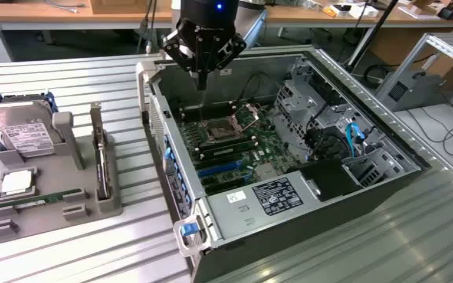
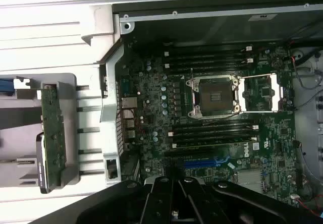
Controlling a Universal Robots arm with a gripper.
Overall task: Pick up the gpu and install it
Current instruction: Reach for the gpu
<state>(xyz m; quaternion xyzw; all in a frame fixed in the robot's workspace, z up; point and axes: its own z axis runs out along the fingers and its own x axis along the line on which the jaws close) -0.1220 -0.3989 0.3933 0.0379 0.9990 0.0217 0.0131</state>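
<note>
Thin dark gpu card with silver metal bracket stood on edge in slot of grey plastic holder tray, near boxy silver hard drive. Black gripper held above open black computer case, over green motherboard, well apart from card. Fingers pressed together, nothing gripped.

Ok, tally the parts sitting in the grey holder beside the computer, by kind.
hard drive: 1
gpu: 1
memory stick: 1
square silver chip: 1
Total: 4
</note>
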